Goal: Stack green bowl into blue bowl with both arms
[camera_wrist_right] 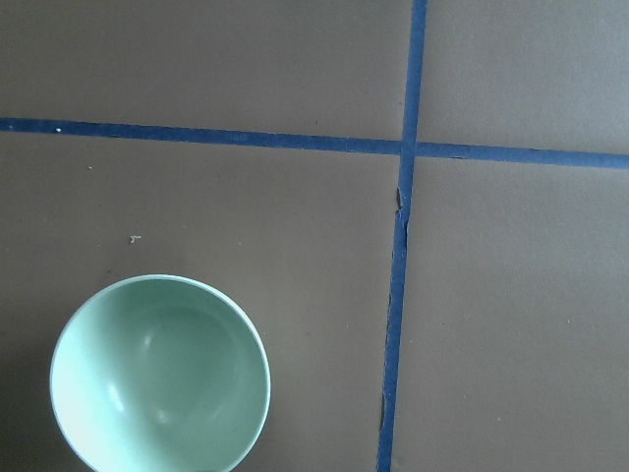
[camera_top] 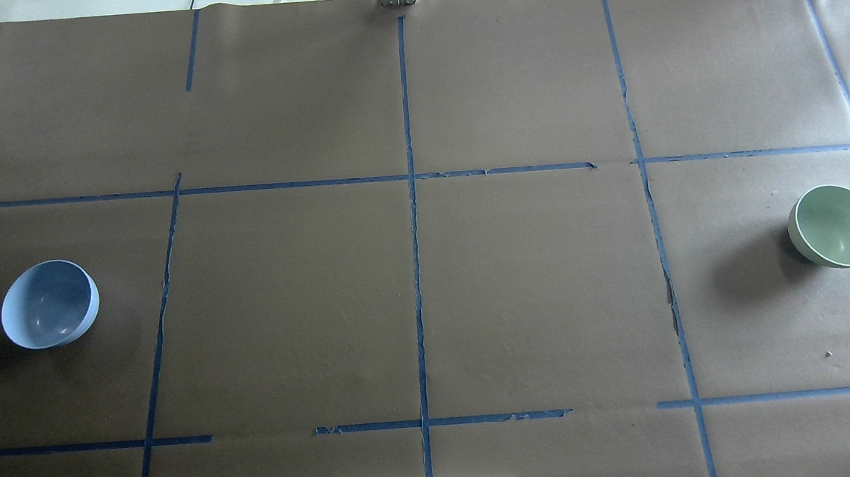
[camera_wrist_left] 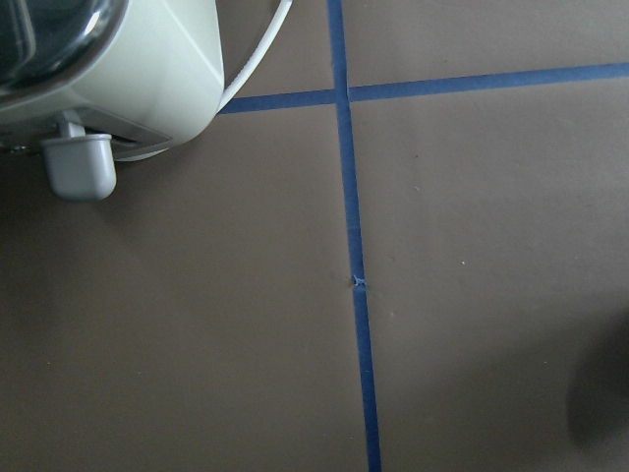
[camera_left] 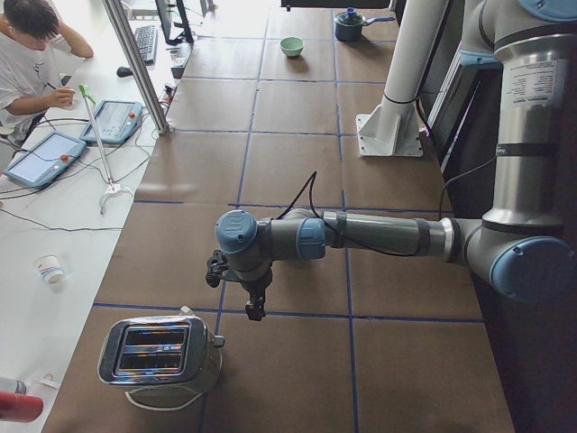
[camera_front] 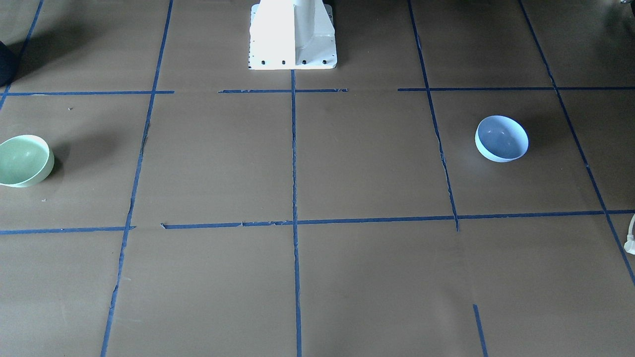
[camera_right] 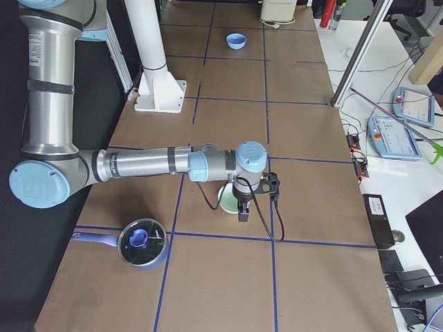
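Observation:
The green bowl (camera_top: 837, 226) stands upright at the table's right end. It also shows in the front view (camera_front: 25, 161) and in the right wrist view (camera_wrist_right: 160, 374). The blue bowl (camera_top: 49, 304) stands upright at the left end, seen too in the front view (camera_front: 502, 139). My right gripper (camera_right: 242, 207) hangs well above the table, off to the side of the green bowl (camera_right: 227, 199). My left gripper (camera_left: 255, 302) hangs above the table next to a toaster. Both grippers show only in side views, so I cannot tell whether they are open or shut.
A silver toaster (camera_left: 162, 354) stands at the left end; its corner shows in the left wrist view (camera_wrist_left: 108, 69). A blue pot with a glass lid (camera_right: 142, 243) sits near the green bowl. The white pedestal (camera_front: 292, 34) stands at mid-table. A person (camera_left: 32, 54) sits beside the table.

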{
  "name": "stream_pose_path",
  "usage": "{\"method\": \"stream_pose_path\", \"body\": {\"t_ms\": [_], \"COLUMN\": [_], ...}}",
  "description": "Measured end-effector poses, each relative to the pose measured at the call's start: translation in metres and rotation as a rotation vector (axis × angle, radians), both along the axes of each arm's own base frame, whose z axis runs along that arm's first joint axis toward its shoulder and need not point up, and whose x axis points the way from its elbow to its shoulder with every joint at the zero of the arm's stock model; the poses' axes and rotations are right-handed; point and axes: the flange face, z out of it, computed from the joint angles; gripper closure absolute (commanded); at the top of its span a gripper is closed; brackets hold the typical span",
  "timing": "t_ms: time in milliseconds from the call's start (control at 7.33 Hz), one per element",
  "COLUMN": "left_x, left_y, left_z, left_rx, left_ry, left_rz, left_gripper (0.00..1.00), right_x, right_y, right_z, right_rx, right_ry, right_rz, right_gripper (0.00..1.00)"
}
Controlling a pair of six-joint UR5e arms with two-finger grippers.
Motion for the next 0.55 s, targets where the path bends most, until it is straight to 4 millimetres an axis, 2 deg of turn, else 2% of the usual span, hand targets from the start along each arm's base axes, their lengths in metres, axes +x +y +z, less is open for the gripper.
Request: {"method": "stream_pose_path", "body": {"t_ms": [545], "left_x": [0.0010], "left_y": [-0.0034], "left_z": [-0.0102], "left_rx": [0.012], "left_ry": [-0.006], "left_rz": [-0.008], "left_gripper": [0.00], "right_x": [-0.0003], "right_y": [0.0010], "right_z": [-0.0017], "right_rx": [-0.001], "right_ry": [-0.004], "right_rz": [0.003], "right_gripper": [0.00]}}
